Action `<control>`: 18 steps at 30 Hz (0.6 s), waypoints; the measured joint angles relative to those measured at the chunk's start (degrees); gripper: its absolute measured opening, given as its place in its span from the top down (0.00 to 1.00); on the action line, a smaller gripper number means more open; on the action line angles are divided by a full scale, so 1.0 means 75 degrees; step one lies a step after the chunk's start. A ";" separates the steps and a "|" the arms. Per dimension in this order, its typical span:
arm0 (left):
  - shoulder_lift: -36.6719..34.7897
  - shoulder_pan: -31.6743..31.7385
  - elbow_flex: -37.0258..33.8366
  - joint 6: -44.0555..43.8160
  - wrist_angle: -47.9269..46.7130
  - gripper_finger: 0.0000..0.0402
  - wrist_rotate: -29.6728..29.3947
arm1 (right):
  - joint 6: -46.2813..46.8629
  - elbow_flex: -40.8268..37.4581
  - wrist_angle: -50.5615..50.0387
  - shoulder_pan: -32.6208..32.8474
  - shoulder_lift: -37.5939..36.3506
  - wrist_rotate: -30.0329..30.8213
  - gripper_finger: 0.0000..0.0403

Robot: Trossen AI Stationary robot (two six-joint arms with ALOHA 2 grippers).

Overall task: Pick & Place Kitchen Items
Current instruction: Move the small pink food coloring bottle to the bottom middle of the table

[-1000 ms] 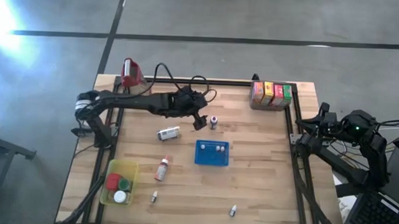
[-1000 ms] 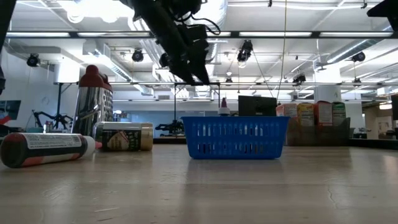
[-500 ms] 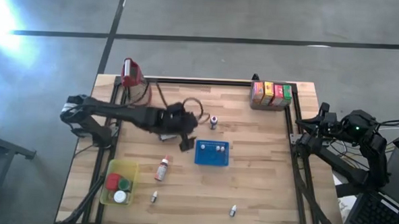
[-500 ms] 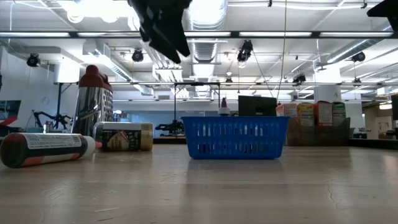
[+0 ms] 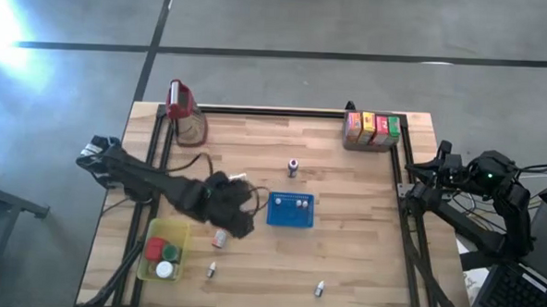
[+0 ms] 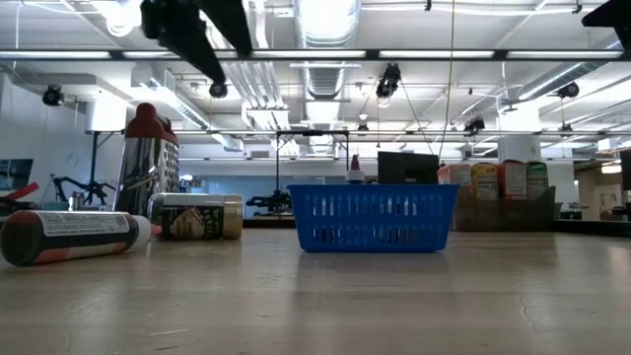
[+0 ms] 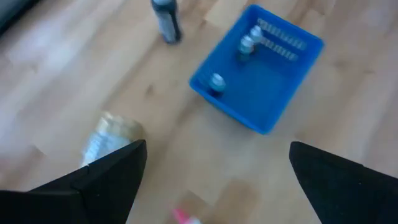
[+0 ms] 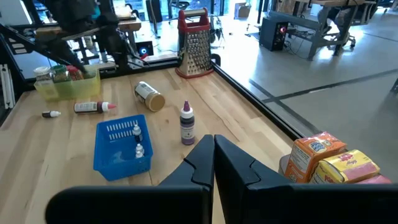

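My left gripper point(image 5: 237, 224) hangs open and holds nothing. It is above the table just left of the blue perforated tray point(image 5: 290, 210), over a red-and-white bottle point(image 5: 221, 234) lying on its side. In the left wrist view its fingers point(image 7: 112, 174) frame bare wood, with a round tin point(image 7: 107, 135) lying beside them. Three tiny white-capped bottles point(image 7: 216, 81) stand in the tray. A dark bottle point(image 5: 293, 166) stands beyond it. My right gripper point(image 8: 213, 155) is shut, off the table's right edge.
Coloured cartons point(image 5: 372, 128) stand in a row at the far right corner. A grater with a red top point(image 5: 179, 102) stands at the far left. A yellow bin point(image 5: 163, 250) with round lids sits near left. Two tiny bottles point(image 5: 211, 271) point(image 5: 319, 288) lie near the front edge.
My left gripper has swung from beside the dark bottle at the table's far middle toward the near and left. It passed over the lying tin and rolled at the wrist. It stays open. Nothing on the table has moved.
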 joint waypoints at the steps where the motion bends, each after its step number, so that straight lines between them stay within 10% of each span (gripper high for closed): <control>1: 0.0000 -0.0183 0.0014 -0.0354 -0.0061 0.01 -0.0002 | 0.0000 -0.0001 0.0000 -0.0002 0.0000 0.0000 0.98; 10: 0.0117 -0.1696 0.0036 -0.3929 -0.0366 0.01 0.0426 | 0.0000 0.0000 0.0001 0.0000 0.0000 0.0000 0.98; 18: 0.1263 -0.2351 0.0048 -0.6665 -0.0916 0.01 0.2436 | 0.0000 0.0000 0.0001 -0.0002 0.0000 0.0001 0.98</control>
